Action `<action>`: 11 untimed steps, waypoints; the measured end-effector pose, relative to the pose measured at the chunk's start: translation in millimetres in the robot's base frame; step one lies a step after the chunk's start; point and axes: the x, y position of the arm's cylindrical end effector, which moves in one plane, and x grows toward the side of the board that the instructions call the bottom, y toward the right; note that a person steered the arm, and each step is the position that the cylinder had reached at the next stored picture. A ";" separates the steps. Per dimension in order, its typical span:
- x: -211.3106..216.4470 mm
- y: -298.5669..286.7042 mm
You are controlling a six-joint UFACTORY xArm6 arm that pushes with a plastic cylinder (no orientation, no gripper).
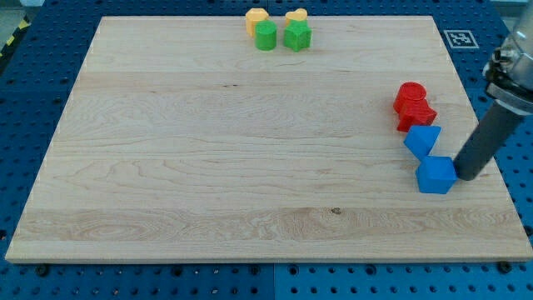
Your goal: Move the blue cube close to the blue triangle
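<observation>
camera view shows my tip (463, 177) low on the board's right side, touching or all but touching the right face of the blue cube (435, 175). i carry no gripper, only a bare rod, so nothing is clenched or released; the rod can only press sideways against a block. the blue cube sits toward the view's bottom right, and the blue triangle (422, 140) lies just above it and slightly left, their corners appearing to meet or nearly so. judging from that, the task looks almost finished or already satisfied, since the two blue blocks are just beside each other. my tip stands on the cube's right flank probably because a push from there sends it leftward and under the triangle. two red blocks (413, 106), shapes hard to make out, are stacked in the view just above the triangle and touching it, so a hard push could shove the triangle into them. at the view's top, two green blocks (281, 36) and two yellow blocks (276, 17) sit clustered, well apart from the action on the wooden board (233, 167).
</observation>
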 end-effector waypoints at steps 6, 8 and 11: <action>50.5 -52.2; 49.6 -54.4; 29.0 -47.9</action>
